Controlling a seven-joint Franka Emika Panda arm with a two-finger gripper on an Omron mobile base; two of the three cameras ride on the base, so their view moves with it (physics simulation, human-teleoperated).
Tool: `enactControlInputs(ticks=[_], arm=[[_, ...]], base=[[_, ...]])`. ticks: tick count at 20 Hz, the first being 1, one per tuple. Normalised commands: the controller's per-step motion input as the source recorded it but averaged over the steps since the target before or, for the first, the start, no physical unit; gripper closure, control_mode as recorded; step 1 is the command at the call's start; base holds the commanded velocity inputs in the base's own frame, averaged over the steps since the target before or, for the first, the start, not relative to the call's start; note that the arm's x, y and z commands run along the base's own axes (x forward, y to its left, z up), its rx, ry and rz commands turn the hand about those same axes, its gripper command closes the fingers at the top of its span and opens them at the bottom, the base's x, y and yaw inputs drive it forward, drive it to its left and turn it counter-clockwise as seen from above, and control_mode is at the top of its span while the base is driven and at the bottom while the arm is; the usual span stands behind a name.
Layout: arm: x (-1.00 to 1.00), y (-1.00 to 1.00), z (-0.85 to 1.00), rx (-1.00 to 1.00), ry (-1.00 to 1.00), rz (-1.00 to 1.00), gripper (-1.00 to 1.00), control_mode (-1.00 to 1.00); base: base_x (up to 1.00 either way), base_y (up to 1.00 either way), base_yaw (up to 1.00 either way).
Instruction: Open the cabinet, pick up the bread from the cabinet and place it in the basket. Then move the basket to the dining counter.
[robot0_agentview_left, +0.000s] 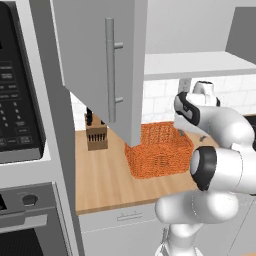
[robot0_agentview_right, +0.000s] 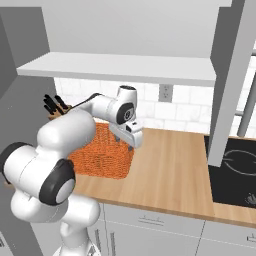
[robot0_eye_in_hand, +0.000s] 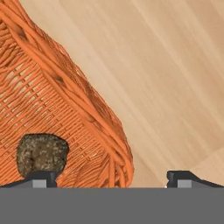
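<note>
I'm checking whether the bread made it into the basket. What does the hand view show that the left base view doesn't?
Hand view alone: a brown, rough-textured lump, apparently the bread, lying inside the basket, with the open end effector straddling the rim. Left base view alone: the opened cabinet door, the knife block, the oven. Both: the orange basket on the wood counter.

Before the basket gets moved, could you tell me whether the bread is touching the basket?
Touching. In the hand view, the bread lies inside the basket, resting against its woven inner surface with no gap visible around it.
</note>
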Motion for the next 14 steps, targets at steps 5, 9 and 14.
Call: enactControlInputs(ticks=[5, 9, 14], arm=[[0.0, 0.0, -0.23, 0.0, 0.05, -0.04, -1.0, -1.0], [0.0, 0.0, -0.38, 0.0, 0.01, -0.02, -1.0, -1.0], [0.0, 0.0, -0.39, 0.0, 0.04, -0.01, -1.0, -1.0]], base=[[0.0, 0.0, 0.0], [0.0, 0.0, 0.0], [0.0, 0.0, 0.0]])
